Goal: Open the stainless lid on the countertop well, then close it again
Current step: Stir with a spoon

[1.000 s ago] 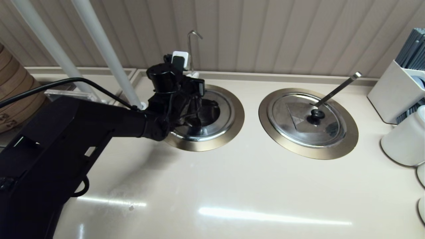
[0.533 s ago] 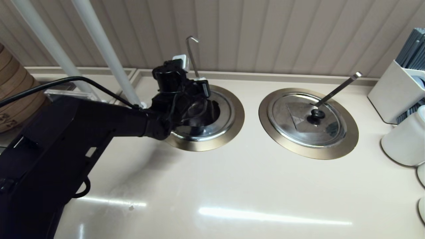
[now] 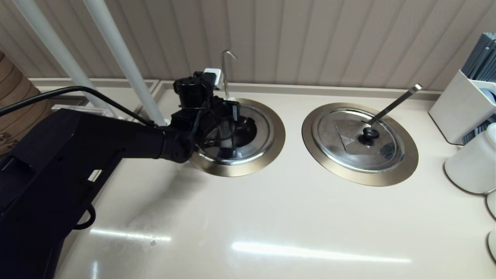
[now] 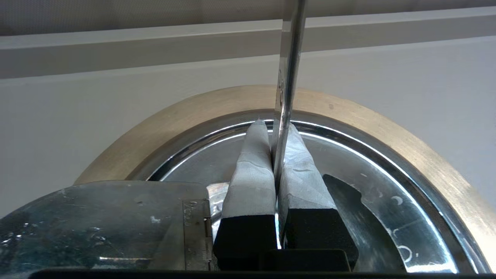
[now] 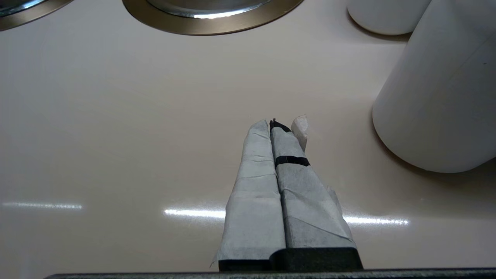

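The stainless lid [image 3: 260, 135] lies in the left countertop well, inside its brass-toned flange [image 3: 277, 136]. My left gripper [image 3: 228, 126] hangs over the lid's left part and hides its black knob. In the left wrist view the gripper [image 4: 273, 128] is shut, with the thin ladle handle [image 4: 287, 77] pinched between its grey pads. The lid [image 4: 372, 186] and the flange [image 4: 410, 139] curve behind the fingers. In the head view the hook-tipped handle [image 3: 224, 73] rises behind the wrist. My right gripper [image 5: 277, 124] is shut and empty, low over the bare counter.
The twin lid [image 3: 348, 149] with its straight handle [image 3: 395, 102] fills the right ring. White cups [image 3: 472, 164] and a white holder [image 3: 459, 104] crowd the right edge. A white cylinder [image 5: 438, 97] stands close to my right gripper. Two white poles [image 3: 124, 62] rise at the back left.
The hook tip of the ladle handle has sunk lower against the wall and swung slightly. My left wrist edged right, then back left, over the lid.
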